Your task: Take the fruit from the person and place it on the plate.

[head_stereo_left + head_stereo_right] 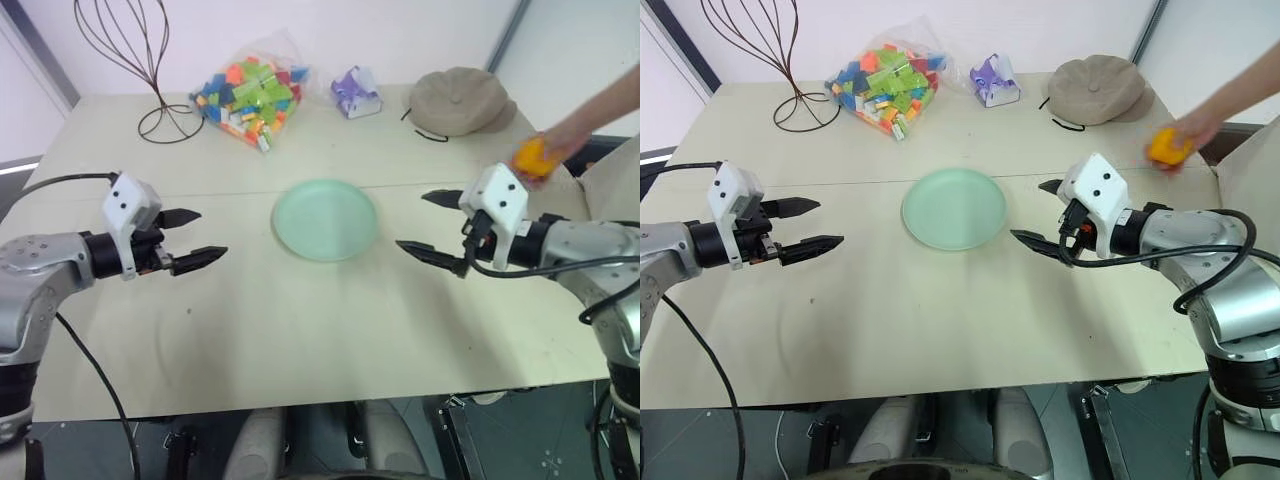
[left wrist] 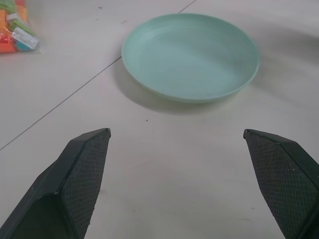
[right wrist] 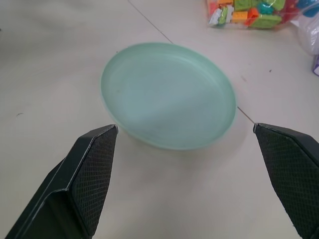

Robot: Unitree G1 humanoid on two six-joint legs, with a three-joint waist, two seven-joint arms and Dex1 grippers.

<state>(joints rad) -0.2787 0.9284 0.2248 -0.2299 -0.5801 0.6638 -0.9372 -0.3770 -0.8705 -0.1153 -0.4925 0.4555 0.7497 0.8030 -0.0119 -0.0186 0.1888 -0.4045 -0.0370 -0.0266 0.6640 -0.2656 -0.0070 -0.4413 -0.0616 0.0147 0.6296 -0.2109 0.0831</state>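
An orange-yellow fruit (image 1: 533, 157) is held in a person's hand (image 1: 562, 148) reaching in from the far right, above the table's right edge. The pale mint-green plate (image 1: 326, 219) lies bare at the table's middle. My right gripper (image 1: 421, 222) hovers open to the right of the plate, pointing toward it, with the fruit behind its wrist. My left gripper (image 1: 200, 237) hovers open to the left of the plate, also pointing at it. Both wrist views show the plate (image 2: 190, 55) (image 3: 168, 93) beyond widely spread fingers with nothing between them.
At the back of the table stand a wire stand (image 1: 150, 70), a clear bag of coloured blocks (image 1: 250, 95), a small purple-and-white object (image 1: 355, 93) and a beige cap (image 1: 458, 101). A seam crosses the tabletop (image 1: 300, 330) just behind the plate.
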